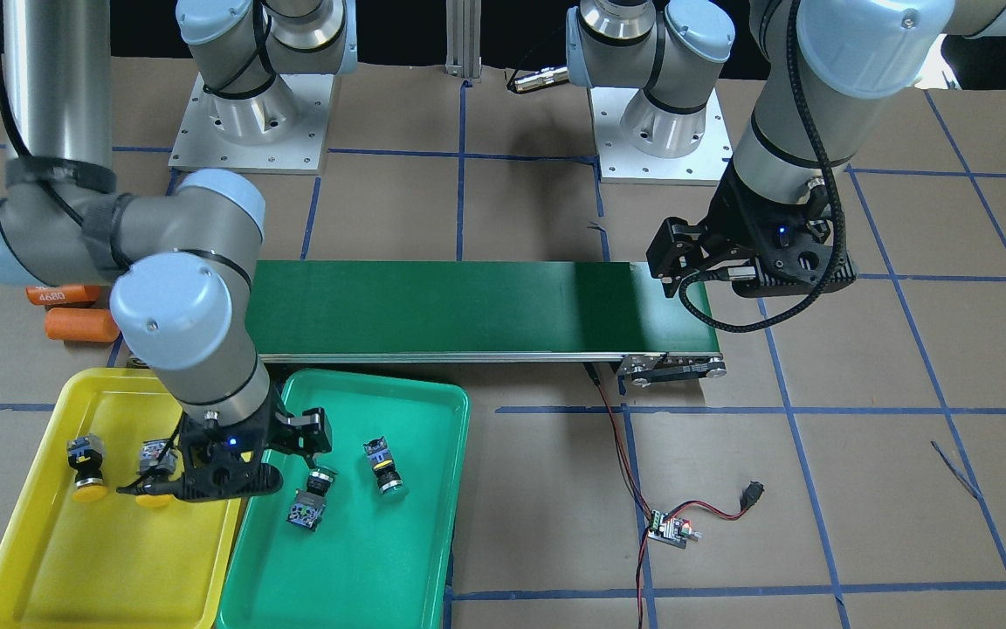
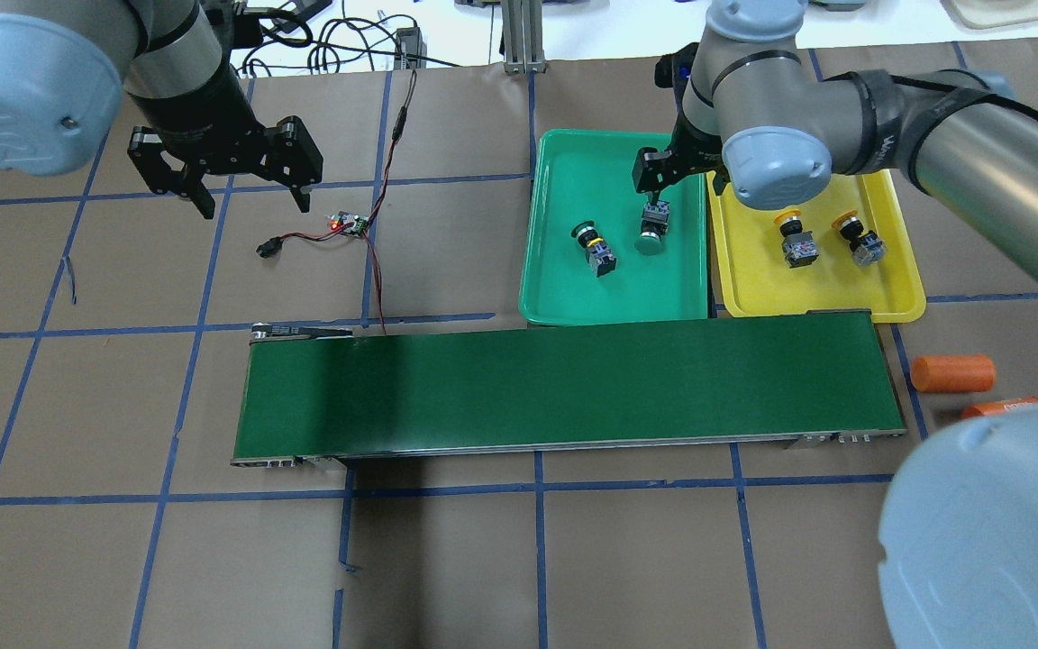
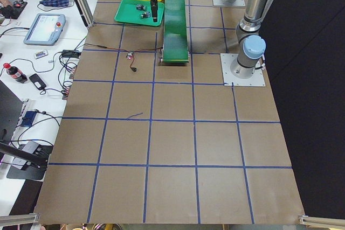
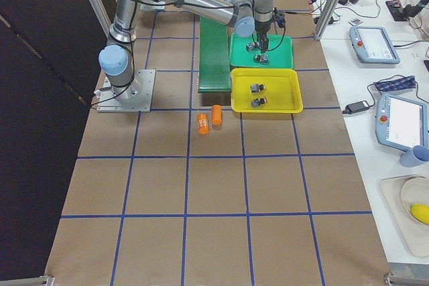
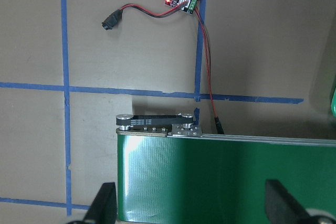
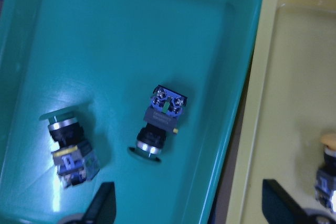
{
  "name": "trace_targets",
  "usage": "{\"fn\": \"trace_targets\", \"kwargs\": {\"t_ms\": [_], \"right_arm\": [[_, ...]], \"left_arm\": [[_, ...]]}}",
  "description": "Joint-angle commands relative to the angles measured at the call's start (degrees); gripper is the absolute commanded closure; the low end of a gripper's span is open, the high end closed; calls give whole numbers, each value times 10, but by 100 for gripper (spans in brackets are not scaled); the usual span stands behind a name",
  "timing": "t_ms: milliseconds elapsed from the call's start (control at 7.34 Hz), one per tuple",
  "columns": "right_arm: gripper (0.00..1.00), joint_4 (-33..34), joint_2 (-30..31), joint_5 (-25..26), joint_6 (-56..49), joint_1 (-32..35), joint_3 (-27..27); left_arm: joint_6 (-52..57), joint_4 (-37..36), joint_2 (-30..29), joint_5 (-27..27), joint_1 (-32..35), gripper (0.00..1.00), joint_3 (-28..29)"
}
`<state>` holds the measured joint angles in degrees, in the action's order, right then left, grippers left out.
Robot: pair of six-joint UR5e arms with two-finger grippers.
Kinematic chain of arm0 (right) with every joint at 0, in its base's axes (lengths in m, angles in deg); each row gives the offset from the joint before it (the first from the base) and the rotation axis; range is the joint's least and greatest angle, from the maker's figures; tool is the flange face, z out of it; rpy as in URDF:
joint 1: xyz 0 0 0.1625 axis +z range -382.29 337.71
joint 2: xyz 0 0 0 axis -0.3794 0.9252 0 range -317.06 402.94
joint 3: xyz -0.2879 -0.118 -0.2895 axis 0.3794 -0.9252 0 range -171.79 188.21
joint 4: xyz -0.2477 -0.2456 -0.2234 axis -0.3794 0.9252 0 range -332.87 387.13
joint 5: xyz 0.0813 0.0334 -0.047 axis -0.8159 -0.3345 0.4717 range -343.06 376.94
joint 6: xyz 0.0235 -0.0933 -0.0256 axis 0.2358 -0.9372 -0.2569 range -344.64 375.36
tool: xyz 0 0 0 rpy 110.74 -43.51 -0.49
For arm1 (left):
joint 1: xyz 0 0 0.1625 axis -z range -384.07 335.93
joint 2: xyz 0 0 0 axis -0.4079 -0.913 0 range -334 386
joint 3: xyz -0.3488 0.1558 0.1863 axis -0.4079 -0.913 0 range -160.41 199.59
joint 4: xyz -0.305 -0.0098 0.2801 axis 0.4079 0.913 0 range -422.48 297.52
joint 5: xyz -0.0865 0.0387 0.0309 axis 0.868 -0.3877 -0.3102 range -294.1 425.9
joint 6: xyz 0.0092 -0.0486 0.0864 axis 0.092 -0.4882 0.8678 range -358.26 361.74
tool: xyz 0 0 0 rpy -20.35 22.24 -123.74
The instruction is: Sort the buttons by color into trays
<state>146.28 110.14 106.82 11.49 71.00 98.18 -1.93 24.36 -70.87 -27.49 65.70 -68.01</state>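
Two green buttons (image 2: 593,248) (image 2: 654,225) lie on their sides in the teal-green tray (image 2: 609,171). Two yellow buttons (image 2: 796,239) (image 2: 857,236) lie in the yellow tray (image 2: 825,288) beside it. My right gripper (image 2: 654,194) hovers open just above the green button (image 6: 160,124) nearest the yellow tray, with nothing between its fingers (image 6: 102,205). The other green button (image 6: 71,148) lies to one side. My left gripper (image 2: 244,194) hangs open and empty above the table, over the conveyor's left end. In the front view the right gripper (image 1: 298,437) partly hides one yellow button (image 1: 154,476).
A long dark green conveyor belt (image 2: 573,388) lies across the middle of the table, right against both trays. Two orange cylinders (image 2: 951,372) lie past its right end. A small controller board (image 2: 350,223) with red and black wires lies near the conveyor's left end.
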Motion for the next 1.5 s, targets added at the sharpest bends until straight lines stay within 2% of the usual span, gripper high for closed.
{"fn": "trace_targets", "kwargs": {"t_ms": [0, 136, 409, 681, 954, 1363], "right_arm": [[0, -173, 115, 1, 0, -2, -20], [0, -242, 163, -1, 0, -3, -27], [0, -298, 229, -1, 2, -1, -16], [0, -291, 238, -3, 3, 0, 3], [0, -291, 239, -2, 3, -1, 3], [0, -292, 240, -1, 4, -1, 4]], "left_arm": [[8, -9, 4, -1, -3, 0, -10], [17, -11, 4, -40, -3, 0, -9], [17, -9, 5, -47, -2, 0, 5], [17, -8, 6, -47, -2, 0, 6], [11, -8, 7, -13, 0, 0, 2], [10, -9, 9, -12, 0, 0, -4]]}}
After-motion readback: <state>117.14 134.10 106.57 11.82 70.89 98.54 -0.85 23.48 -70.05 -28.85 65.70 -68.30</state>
